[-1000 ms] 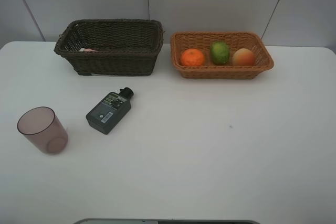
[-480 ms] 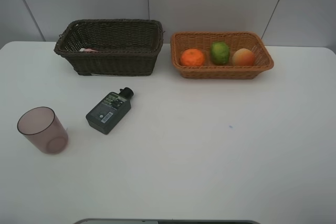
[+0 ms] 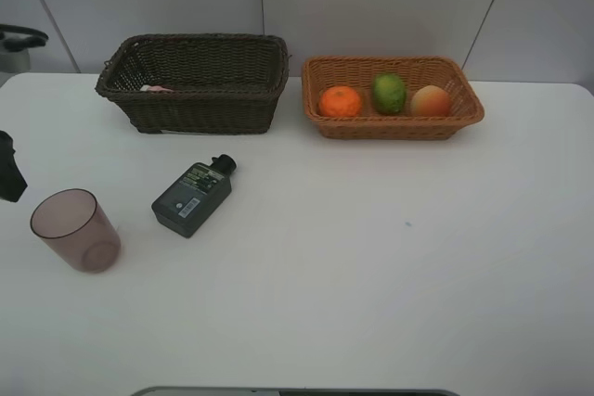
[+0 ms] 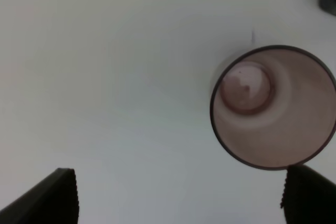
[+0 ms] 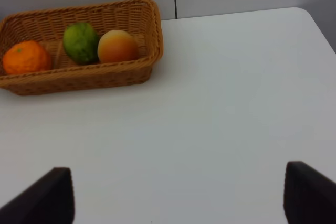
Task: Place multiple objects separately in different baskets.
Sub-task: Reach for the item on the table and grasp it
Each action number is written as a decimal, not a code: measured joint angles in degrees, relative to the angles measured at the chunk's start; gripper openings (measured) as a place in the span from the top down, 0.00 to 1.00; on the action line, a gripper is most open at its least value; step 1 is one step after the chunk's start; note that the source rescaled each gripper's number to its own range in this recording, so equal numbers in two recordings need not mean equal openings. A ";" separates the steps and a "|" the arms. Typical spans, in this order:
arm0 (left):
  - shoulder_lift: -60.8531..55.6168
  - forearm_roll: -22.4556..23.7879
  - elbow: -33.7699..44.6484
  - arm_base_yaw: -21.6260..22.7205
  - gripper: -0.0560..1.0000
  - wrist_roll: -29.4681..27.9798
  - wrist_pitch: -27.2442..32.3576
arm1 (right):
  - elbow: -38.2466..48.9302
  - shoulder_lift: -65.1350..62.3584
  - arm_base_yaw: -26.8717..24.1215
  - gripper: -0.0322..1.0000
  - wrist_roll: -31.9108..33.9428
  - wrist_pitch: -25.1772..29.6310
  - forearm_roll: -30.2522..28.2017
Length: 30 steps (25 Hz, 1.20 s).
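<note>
On table (image 3: 371, 257), mauve cup (image 3: 74, 229), translucent, upright

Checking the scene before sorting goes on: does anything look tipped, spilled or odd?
Only the dark green bottle stands out: it lies flat on the table, cap pointing diagonally toward the back, not upright. No spill shows. The mauve cup stands upright; nothing looks damaged.

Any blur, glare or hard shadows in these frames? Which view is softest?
Exterior high: sharp, even light, only soft shadows under the cup and dark bottle, no glare. Left wrist: softest, cup rim slightly smeared, left end effector fingers are dark blurs at frame corners. Right wrist: mildly soft, orange in the tan basket readable, right end effector fingers out of focus.
</note>
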 joint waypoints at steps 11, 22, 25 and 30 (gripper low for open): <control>9.11 0.00 -0.06 -2.12 0.00 4.42 -6.66 | 0.00 0.00 0.00 0.22 0.00 0.00 0.00; 16.02 0.00 0.88 -2.12 0.00 4.81 -12.38 | 0.00 -0.17 0.00 0.22 0.00 0.00 0.00; 16.18 0.00 3.79 -2.12 0.00 5.61 -16.78 | 0.00 -0.17 0.00 0.22 0.00 0.00 0.00; 16.18 0.00 7.70 -2.12 0.00 6.31 -22.93 | 0.00 -0.17 0.00 0.22 0.00 0.00 0.00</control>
